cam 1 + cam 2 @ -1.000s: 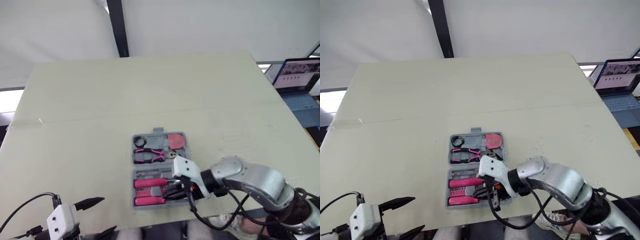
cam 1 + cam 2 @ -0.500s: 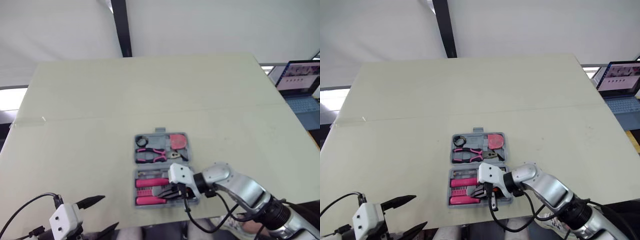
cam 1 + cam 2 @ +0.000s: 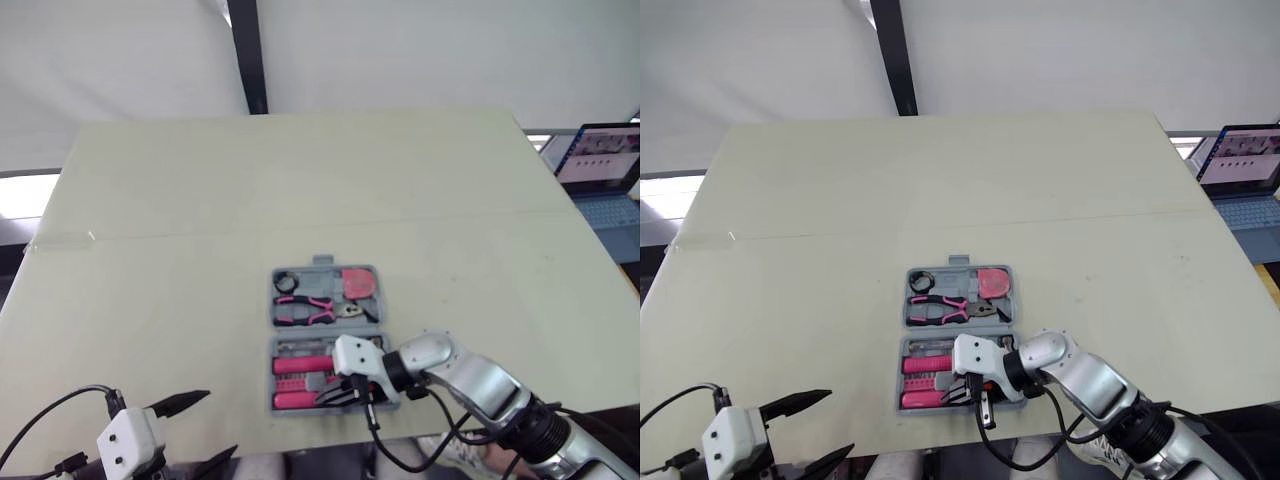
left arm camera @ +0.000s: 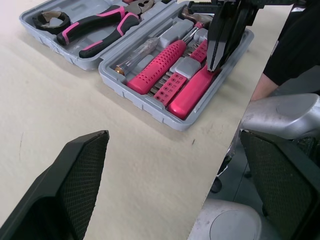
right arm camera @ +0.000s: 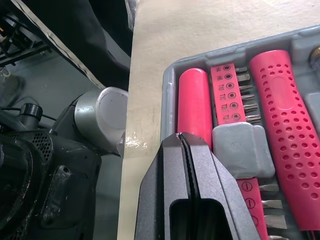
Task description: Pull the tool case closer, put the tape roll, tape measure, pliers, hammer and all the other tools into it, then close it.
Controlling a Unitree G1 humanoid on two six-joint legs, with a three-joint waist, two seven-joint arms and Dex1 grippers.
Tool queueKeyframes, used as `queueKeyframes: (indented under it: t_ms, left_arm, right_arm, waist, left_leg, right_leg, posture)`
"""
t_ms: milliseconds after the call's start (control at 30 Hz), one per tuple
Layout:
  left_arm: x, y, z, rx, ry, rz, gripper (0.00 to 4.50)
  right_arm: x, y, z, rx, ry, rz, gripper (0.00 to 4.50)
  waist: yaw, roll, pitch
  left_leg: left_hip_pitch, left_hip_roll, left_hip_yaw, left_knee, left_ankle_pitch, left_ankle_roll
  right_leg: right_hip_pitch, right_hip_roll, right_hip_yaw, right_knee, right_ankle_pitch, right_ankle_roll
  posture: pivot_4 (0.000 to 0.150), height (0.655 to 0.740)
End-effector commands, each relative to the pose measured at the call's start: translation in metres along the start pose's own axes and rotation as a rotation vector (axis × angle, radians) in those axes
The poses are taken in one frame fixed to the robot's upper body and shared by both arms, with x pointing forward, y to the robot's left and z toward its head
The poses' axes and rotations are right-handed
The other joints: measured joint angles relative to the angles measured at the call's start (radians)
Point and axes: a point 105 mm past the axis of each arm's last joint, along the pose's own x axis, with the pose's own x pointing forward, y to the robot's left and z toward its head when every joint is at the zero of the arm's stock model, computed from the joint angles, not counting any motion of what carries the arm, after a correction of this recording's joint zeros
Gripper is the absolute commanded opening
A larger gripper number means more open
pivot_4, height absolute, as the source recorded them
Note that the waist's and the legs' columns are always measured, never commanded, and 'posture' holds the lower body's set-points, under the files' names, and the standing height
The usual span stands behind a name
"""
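Note:
The grey tool case [image 3: 372,333] lies open near the table's front edge. Its far half holds the black tape roll [image 3: 286,282], the pink-and-black pliers [image 3: 303,309] and the pink tape measure [image 3: 358,283]. Its near half holds pink-handled tools [image 3: 303,364] and a row of bits [image 5: 232,95]. My right gripper [image 5: 181,136] is shut with nothing between its fingers; it hovers over the near half, its tips above a smooth pink handle [image 5: 194,105]. My left gripper [image 3: 205,432] stands open off the table's front left edge, apart from the case.
The pale table [image 3: 150,200] stretches far beyond the case. A laptop [image 3: 600,160] stands past the right edge. A black post [image 3: 245,55] rises behind the table. A strip of tape [image 3: 60,240] lies at the left edge.
My right gripper has moved lower, over the case's near half, staying shut. The left gripper has not moved. The camera has shifted slightly.

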Motion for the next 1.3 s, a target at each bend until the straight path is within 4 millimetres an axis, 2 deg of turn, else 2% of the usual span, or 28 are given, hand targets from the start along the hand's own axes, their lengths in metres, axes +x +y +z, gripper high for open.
queueKeyframes:
  t_ms: [33,467,1300]
  left_arm:
    - [-0.002,-0.002,0.006,0.019,-0.002,0.001,4.5]
    - [-0.003,-0.001,0.009,0.021,0.001,0.01,4.5]
    - [-0.004,-0.004,0.011,0.019,0.002,0.019,4.5]
  right_arm:
    - [0.001,0.002,0.0,-0.008,-0.004,0.019,0.04]
    - [0.002,-0.003,-0.007,0.037,0.009,0.008,0.04]
    - [0.007,0.001,-0.022,0.153,0.047,0.036,0.04]
  waist:
    - [0.0,0.0,0.0]
    - [-0.001,0.0,0.0]
    - [0.001,-0.001,-0.002]
  left_leg:
    - [0.0,0.0,0.0,0.0,0.0,0.0]
    - [0.0,0.0,0.0,0.0,0.0,0.0]
    - [0.001,0.0,0.0,0.0,0.0,0.0]
  right_leg:
    - [0.0,0.0,0.0,0.0,0.0,0.0]
    - [0.0,0.0,0.0,0.0,0.0,0.0]
    - [0.001,0.0,0.0,0.0,0.0,0.0]
  posture:
    - [0.15,0.74]
    - [0.15,0.74]
    - [0.15,0.74]
